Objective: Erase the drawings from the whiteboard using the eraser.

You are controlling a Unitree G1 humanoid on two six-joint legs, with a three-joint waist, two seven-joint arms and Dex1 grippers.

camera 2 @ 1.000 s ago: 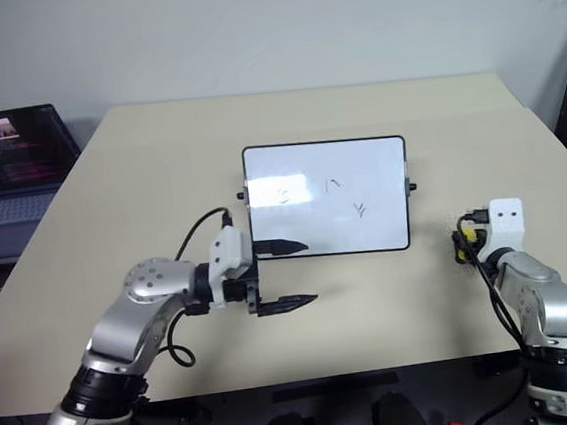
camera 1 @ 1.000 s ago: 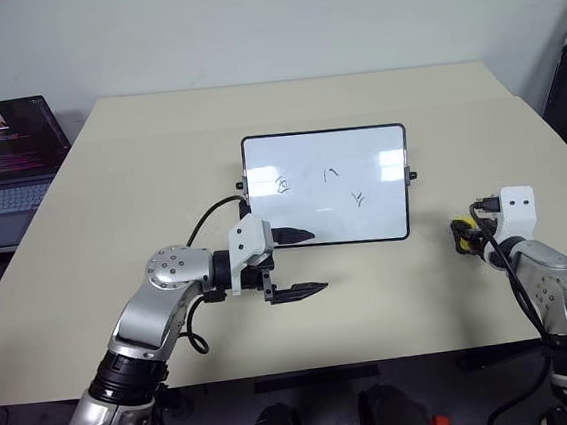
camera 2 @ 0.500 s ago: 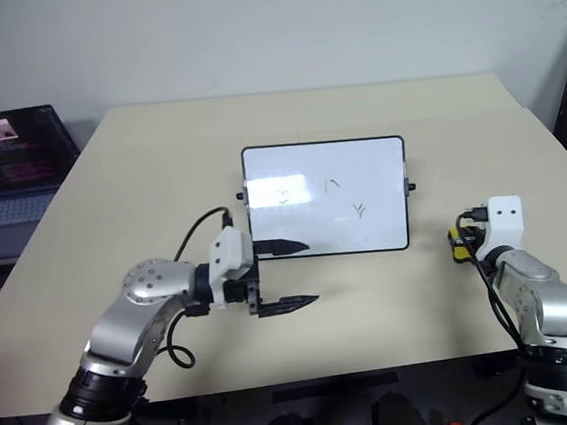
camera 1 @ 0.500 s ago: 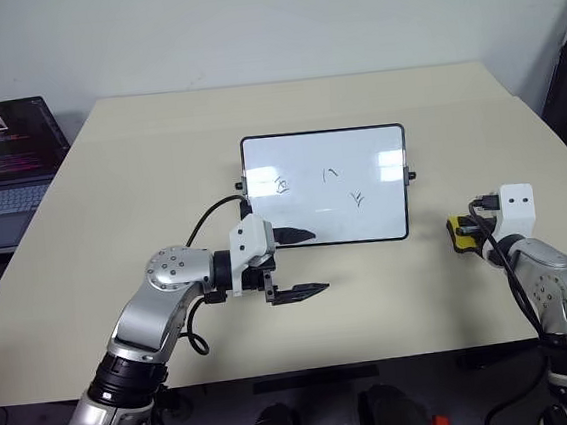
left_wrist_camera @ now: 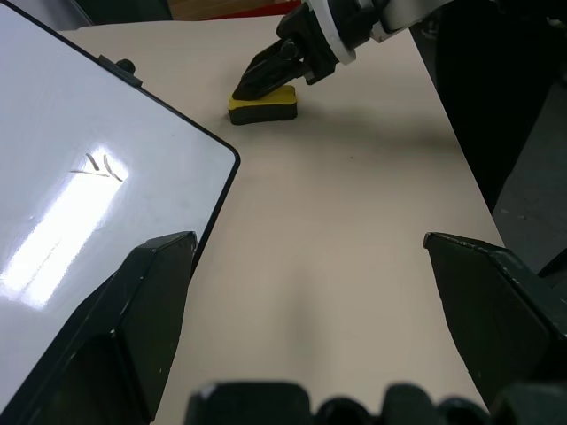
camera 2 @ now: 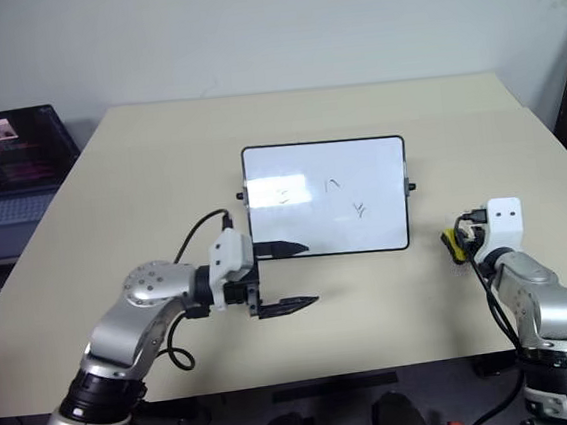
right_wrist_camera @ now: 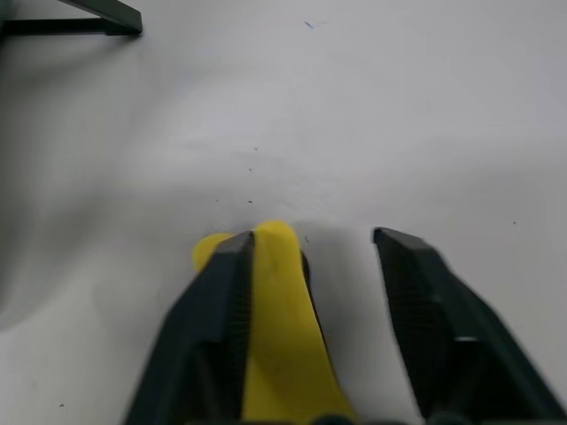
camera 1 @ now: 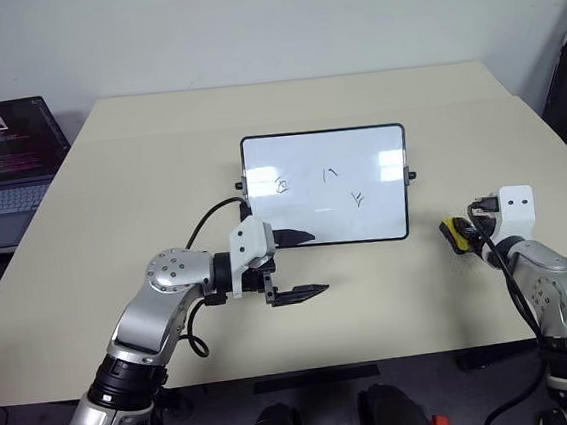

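Eraser (right_wrist_camera: 276, 354) lies on the counter (camera 1: 392, 292) just beside the whiteboard's (camera 1: 326, 186) right edge, between the parted fingers of my right gripper (right_wrist_camera: 337, 328), touching one finger with a gap to the other. To grip well, I should centre it and close squarely across its sides before lifting. Left gripper (camera 1: 299, 264) hovers open near the board's lower left corner; drawings (camera 1: 321, 187) not yet erased.

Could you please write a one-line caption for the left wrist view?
Right gripper at the yellow eraser on the table, beside the whiteboard corner.
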